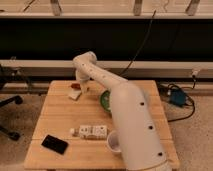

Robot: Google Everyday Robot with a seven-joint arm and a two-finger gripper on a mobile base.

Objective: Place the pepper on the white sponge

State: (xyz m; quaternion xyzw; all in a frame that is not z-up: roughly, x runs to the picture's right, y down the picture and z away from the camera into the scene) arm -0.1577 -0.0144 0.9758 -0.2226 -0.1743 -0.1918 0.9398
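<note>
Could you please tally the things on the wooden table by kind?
pepper: 1
white sponge: 1
green bowl: 1
white bottle: 1
black phone: 1
white cup: 1
Total: 6
The gripper is over the table, by the white sponge.

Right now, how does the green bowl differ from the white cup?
The green bowl sits in the middle of the table, while the white cup stands near its front edge. The bowl looks wider and shallower, the cup narrower. Both stand upright, each partly hidden by the arm. The end effector is at the table's far side, beside the white sponge.
</note>
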